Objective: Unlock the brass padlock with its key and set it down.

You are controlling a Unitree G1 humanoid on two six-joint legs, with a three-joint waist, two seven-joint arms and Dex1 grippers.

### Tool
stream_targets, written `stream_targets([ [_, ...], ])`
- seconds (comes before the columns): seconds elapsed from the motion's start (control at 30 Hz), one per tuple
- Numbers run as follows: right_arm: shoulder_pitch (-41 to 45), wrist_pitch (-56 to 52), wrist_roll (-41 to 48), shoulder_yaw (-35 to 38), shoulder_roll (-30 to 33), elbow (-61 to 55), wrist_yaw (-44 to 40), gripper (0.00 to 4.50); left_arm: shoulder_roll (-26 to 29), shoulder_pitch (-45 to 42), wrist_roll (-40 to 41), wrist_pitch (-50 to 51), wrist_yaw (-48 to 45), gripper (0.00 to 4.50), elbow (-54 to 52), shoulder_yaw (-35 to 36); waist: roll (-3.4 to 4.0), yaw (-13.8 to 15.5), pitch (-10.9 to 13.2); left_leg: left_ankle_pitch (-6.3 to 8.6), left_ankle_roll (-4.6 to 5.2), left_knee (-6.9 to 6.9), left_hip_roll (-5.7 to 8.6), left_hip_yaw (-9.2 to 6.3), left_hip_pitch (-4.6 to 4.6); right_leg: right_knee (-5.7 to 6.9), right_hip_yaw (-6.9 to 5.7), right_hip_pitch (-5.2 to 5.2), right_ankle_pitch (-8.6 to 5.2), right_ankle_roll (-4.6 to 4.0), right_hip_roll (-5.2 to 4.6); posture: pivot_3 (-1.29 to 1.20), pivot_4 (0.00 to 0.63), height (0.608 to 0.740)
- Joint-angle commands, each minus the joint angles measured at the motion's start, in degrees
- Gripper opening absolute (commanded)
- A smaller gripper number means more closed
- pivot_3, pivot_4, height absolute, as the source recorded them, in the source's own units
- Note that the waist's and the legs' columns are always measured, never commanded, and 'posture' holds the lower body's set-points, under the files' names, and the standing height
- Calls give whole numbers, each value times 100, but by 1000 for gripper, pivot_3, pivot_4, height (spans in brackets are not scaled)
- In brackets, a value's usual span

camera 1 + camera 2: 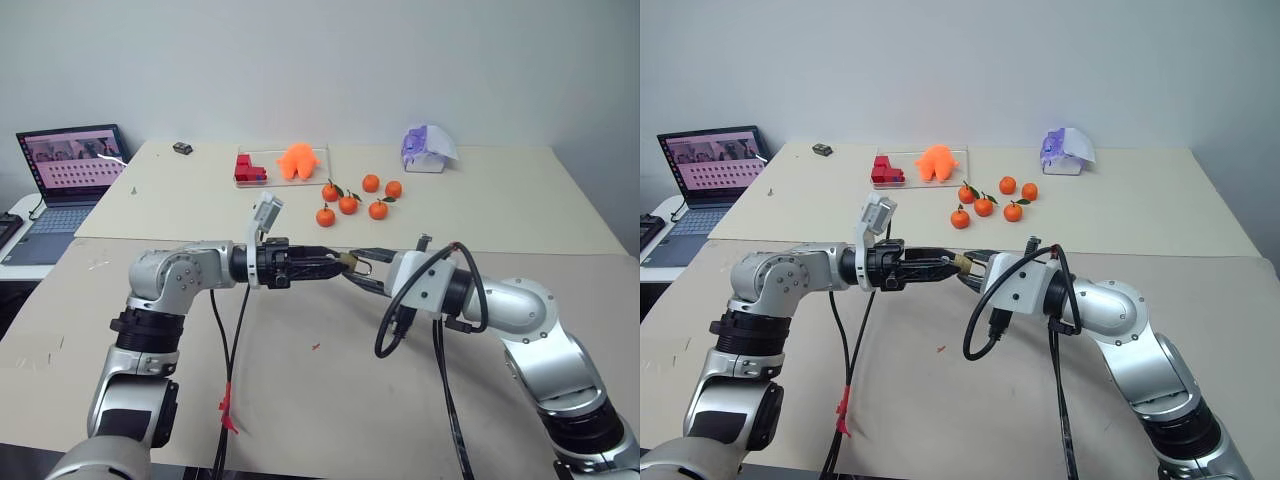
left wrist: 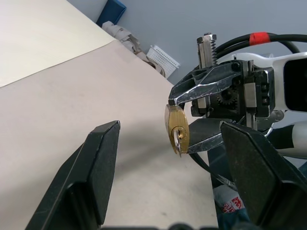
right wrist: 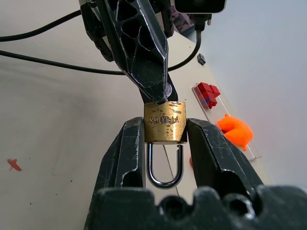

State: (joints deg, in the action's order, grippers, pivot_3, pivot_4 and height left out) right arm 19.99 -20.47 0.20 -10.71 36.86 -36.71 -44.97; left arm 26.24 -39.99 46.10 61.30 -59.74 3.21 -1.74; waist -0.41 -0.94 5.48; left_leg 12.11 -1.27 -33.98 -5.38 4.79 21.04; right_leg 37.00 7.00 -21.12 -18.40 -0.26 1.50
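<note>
Right wrist view: brass padlock (image 3: 165, 128), silver shackle open.

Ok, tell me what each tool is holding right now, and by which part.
The right tool clamps the brass padlock by the sides of its body, shackle toward the wrist. The left tool stands open around the padlock's keyhole end, gripping nothing.

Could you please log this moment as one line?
right claw: grips padlock | left claw: open around key in lock | shackle: open
</note>
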Motion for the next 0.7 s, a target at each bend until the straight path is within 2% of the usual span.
stream_targets([
  [0.03,186,-3,21,52,0,-284,45,912,-1,-147,11,-62,-60,2312,-85,-6,0,1,0,0,0,0,0,0,0,0,0,0,0,0,0,0,150,689],
  [0.13,222,-8,29,48,1,-280,38,912,28,-96,83,0,-155,1190,-192,-45,0,5,0,0,0,1,0,0,0,0,0,0,0,0,0,0,150,689],
  [0.17,235,-10,30,45,2,-278,35,912,29,-93,91,10,-161,662,-202,-44,0,5,0,0,0,1,0,-1,0,0,-1,0,0,0,0,0,150,689],
  [0.23,250,-14,30,43,4,-279,30,912,21,-96,97,26,-153,68,-199,-36,0,1,0,0,0,1,0,-1,0,0,-1,0,0,0,0,0,150,689],
  [0.63,263,-69,84,53,22,-287,17,912,-27,-155,24,-14,-45,68,-71,-36,-1,2,0,0,0,2,0,-1,0,0,0,1,0,0,0,0,150,689],
  [0.67,256,-80,104,60,17,-291,13,1922,-32,-160,23,-14,-37,0,-65,-32,-1,2,0,0,0,3,0,-1,0,0,0,1,0,0,0,0,150,689],
  [0.7,250,-93,125,68,13,-297,10,2044,-36,-161,23,-16,-28,0,-63,-29,-1,1,0,0,0,2,0,-1,0,0,0,1,0,0,0,0,150,689],
])
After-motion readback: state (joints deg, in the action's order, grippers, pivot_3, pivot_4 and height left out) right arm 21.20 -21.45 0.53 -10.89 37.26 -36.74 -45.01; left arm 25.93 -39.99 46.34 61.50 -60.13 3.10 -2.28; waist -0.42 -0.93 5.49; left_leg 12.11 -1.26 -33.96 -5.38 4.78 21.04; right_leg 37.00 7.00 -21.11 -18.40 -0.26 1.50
